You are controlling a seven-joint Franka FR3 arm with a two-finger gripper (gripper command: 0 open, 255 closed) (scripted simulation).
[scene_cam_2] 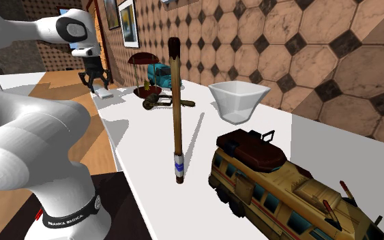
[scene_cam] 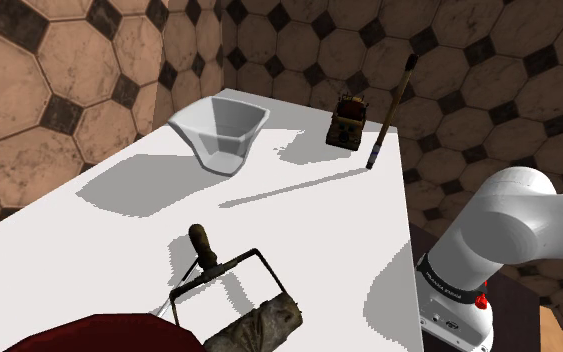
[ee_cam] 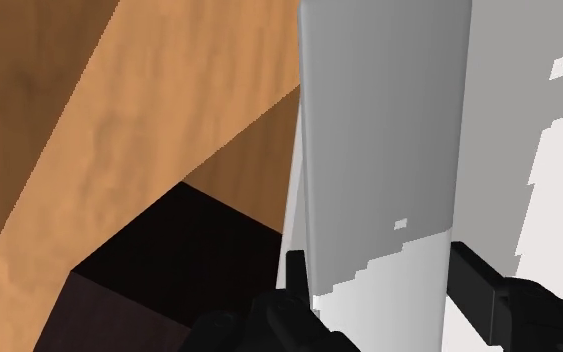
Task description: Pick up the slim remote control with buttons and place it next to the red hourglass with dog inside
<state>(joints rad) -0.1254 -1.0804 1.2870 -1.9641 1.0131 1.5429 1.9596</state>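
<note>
Walls of brown octagonal tiles with dark squares enclose a long white bench [scene_cam: 299, 230], and a wooden floor runs beside it. In the second exterior view the white arm [scene_cam_2: 33, 34] reaches to the bench's far end, where the black gripper [scene_cam_2: 97, 85] points down at the bench's edge. The wrist view shows the gripper [ee_cam: 381, 270] closed on the remote control [ee_cam: 384, 150], drawn as a plain pale grey slab with no buttons to be seen: one finger presses each long side. The remote control sits along the bench's edge, with floor on one side and white bench top on the other; whether it is lifted cannot be told. The red hourglass [scene_cam_2: 142, 59] stands near, further in on the bench, and its dark red top shows at the shoulder view's lower edge [scene_cam: 89, 335]. A paint roller [scene_cam: 234, 290] lies just beside it. A white bowl [scene_cam: 224, 130], a toy bus [scene_cam_2: 279, 187] and an upright brown stick [scene_cam_2: 176, 109] stand well apart from the gripper.
</note>
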